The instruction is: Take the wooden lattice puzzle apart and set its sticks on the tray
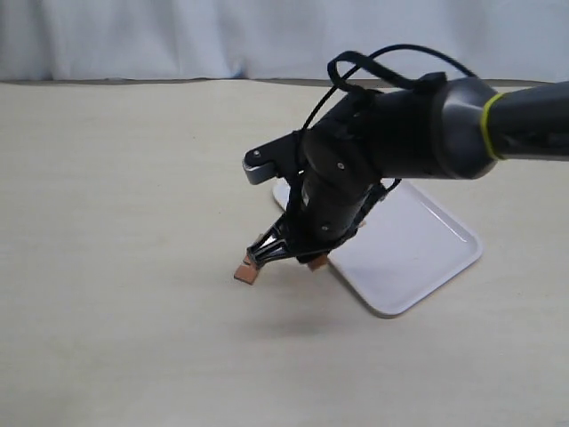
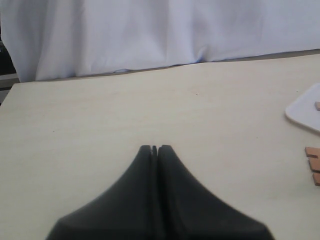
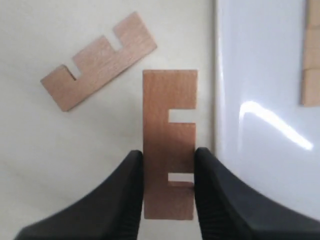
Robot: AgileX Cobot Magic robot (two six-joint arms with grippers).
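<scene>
My right gripper (image 3: 169, 165) is shut on a notched reddish-brown stick (image 3: 169, 125), which it holds just beside the white tray's rim (image 3: 220, 100). A second stick (image 3: 98, 61) lies loose on the table past it. Another stick (image 3: 311, 55) rests on the tray. In the exterior view the right gripper (image 1: 267, 256) points down by the tray (image 1: 418, 258). Brown wood shows at its tips (image 1: 247, 269) and under it (image 1: 317, 261); I cannot tell which piece is the held one. No assembled lattice puzzle shows. My left gripper (image 2: 155, 148) is shut on nothing, over bare table.
The pale tabletop runs back to a white curtain (image 1: 178, 36). In the left wrist view the tray's corner (image 2: 306, 107) and stick ends (image 2: 313, 165) sit at the frame's edge. The right arm (image 1: 418, 133) hangs beside the tray's rim.
</scene>
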